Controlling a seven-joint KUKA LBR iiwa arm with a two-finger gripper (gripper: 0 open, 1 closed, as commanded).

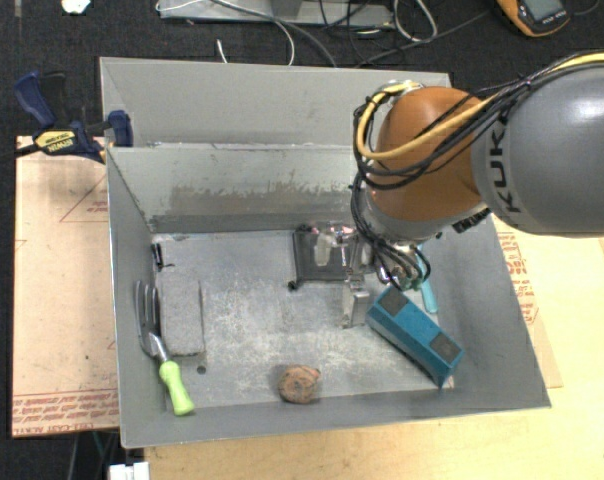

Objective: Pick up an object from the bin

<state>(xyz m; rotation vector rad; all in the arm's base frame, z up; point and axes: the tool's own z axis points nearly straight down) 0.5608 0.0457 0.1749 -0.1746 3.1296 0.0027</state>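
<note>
Blue box (414, 335) — long axis upper-left to lower-right.

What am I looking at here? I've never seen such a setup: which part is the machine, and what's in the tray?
This is one robot arm, grey with an orange wrist cover, reaching in from the right. A single camera looks down on a grey metal bin. The arm's tool hangs low near the bin's middle, just left of a blue rectangular box. Also inside: a grey rectangular block at left, a metal utensil with a green handle beside it, and a brownish round stone near the front. Whether the tool holds anything cannot be told.
</note>
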